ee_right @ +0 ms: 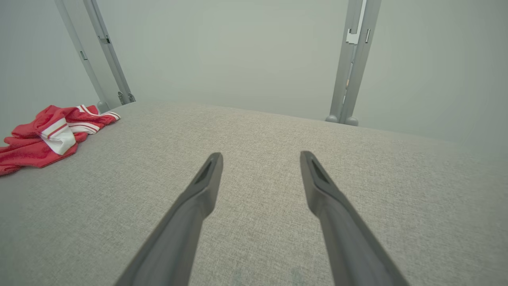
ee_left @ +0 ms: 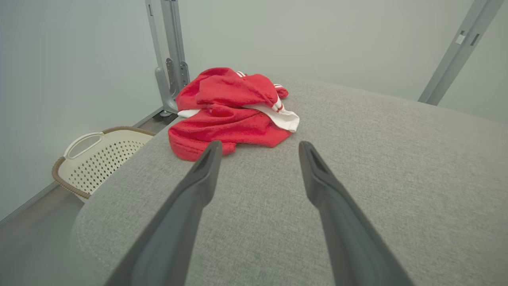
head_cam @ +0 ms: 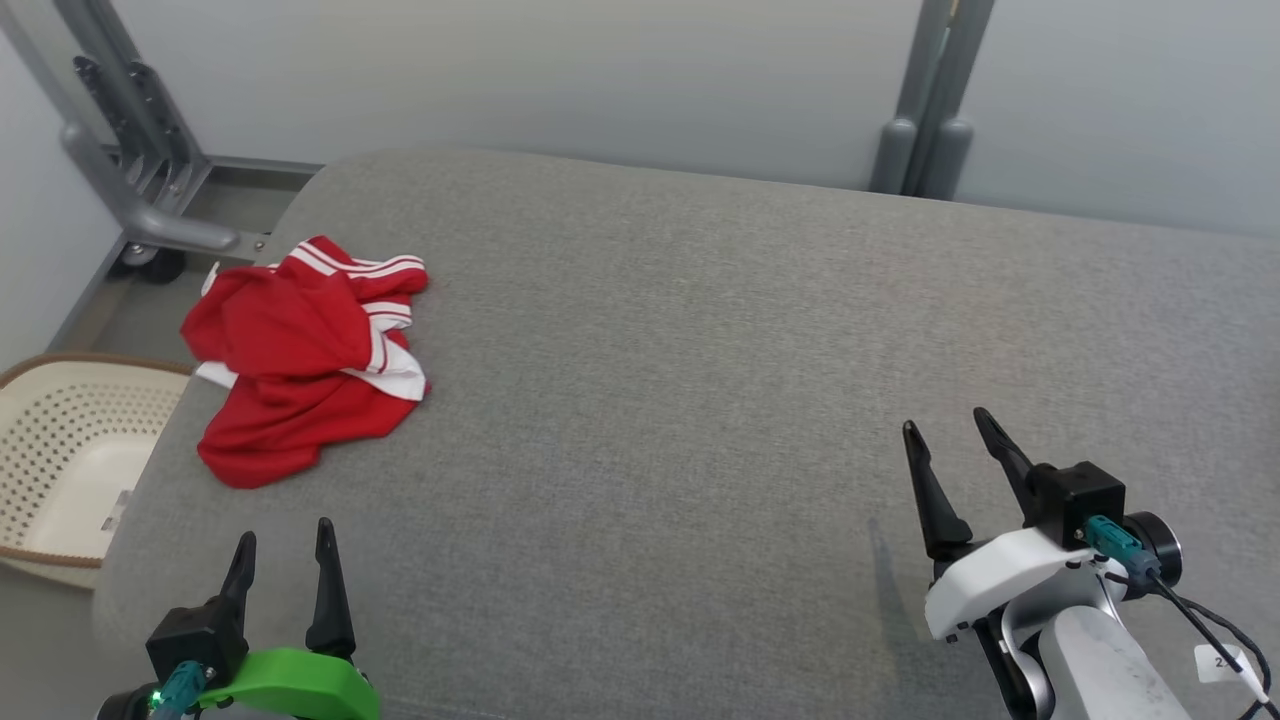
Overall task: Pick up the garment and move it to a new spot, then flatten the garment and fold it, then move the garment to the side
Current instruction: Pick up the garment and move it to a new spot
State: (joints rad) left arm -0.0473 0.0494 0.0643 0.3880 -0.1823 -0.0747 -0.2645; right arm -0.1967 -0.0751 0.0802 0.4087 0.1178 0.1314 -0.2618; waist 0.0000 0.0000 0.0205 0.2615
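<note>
Untouched garment [head_cam: 305, 360], left claw [head_cam: 284, 533] nearer
It is bunched at the bed's [head_cam: 700, 400] left edge, ahead of that claw; the right claw [head_cam: 945, 420] is well apart. Both are held spread, empty.

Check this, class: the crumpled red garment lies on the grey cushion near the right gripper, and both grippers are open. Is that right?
Wrong side: the garment lies near the left gripper, far from the right gripper; the head view shows it. The rest is right.
</note>
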